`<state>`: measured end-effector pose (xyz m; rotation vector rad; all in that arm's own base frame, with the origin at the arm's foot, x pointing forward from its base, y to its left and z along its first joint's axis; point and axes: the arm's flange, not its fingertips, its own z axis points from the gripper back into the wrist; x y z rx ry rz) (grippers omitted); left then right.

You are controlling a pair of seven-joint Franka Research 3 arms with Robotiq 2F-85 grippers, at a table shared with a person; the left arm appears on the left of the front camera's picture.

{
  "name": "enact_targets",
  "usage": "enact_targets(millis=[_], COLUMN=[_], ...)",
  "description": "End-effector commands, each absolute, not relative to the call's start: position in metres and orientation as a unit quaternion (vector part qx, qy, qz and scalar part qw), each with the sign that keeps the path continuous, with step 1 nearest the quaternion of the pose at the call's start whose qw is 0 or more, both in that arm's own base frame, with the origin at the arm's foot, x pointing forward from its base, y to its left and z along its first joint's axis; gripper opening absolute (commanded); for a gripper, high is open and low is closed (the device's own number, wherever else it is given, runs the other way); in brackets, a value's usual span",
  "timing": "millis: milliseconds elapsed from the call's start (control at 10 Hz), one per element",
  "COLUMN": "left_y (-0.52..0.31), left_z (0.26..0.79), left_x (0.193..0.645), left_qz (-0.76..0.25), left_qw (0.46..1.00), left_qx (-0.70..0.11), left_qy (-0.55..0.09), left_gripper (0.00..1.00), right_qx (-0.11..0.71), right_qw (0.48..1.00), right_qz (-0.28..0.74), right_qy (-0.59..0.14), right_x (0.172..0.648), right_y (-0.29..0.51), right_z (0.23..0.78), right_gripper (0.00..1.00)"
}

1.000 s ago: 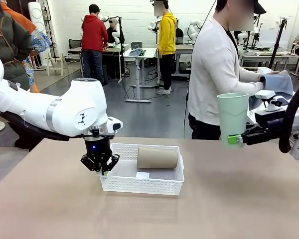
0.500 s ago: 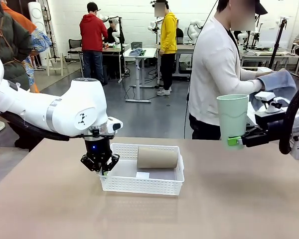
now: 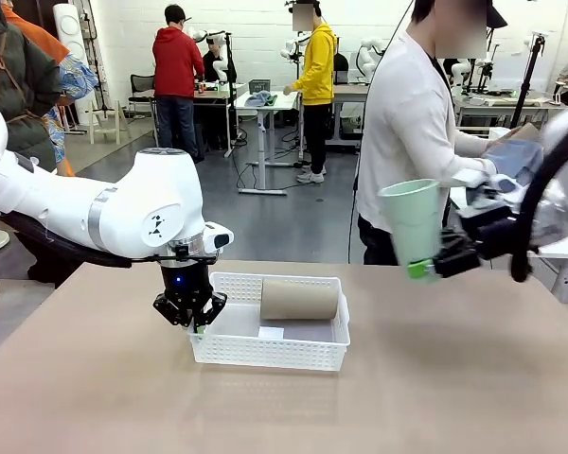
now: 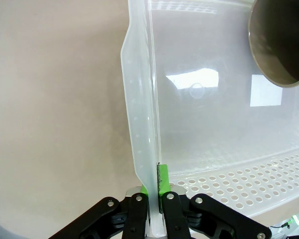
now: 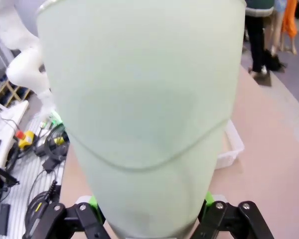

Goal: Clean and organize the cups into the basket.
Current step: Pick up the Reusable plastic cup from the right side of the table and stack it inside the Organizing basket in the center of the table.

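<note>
While the front view shows the left gripper (image 3: 193,320) pinched tight on the basket (image 3: 293,356)'s left wall, a tan cup (image 3: 299,299) lying inside, the right gripper (image 3: 424,269) clasps the tilted mint cup (image 3: 412,219)'s base above the table (image 3: 454,378). Left wrist view: wall squeezed between the fingers (image 4: 164,180). Right wrist view: mint cup between half-spread pads (image 5: 93,201).

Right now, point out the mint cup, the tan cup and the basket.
mint cup (image 3: 413,224), front view, middle of its side wall.
tan cup (image 3: 299,299), front view, middle of its side.
basket (image 3: 270,355), front view, near mesh wall.
</note>
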<state>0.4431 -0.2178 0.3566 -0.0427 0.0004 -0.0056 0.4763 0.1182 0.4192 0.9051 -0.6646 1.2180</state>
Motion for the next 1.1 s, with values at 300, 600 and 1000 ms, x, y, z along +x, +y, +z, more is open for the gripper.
enact_targets(millis=[300,600,1000], left_y=[-0.218,-0.218,-0.218], left_z=[0.359,0.359,0.359], left_x=[0.444,0.444,0.444], left_qz=[-0.001,-0.001,-0.001], left_qw=[1.000,1.000,1.000], left_qx=[-0.024,-0.024,-0.024], left_qy=[-0.005,-0.005,-0.005], left_gripper=[0.00,0.00,0.00], right_qx=[0.305,0.262,0.187], right_qw=[0.735,0.733,0.730], right_qz=[0.602,0.627,0.657], right_qy=[-0.067,-0.016,0.002], right_x=[0.512,0.512,0.517], right_y=[0.286,0.333,0.353], right_z=[0.422,0.415,0.394], right_gripper=[0.76,0.76,0.76])
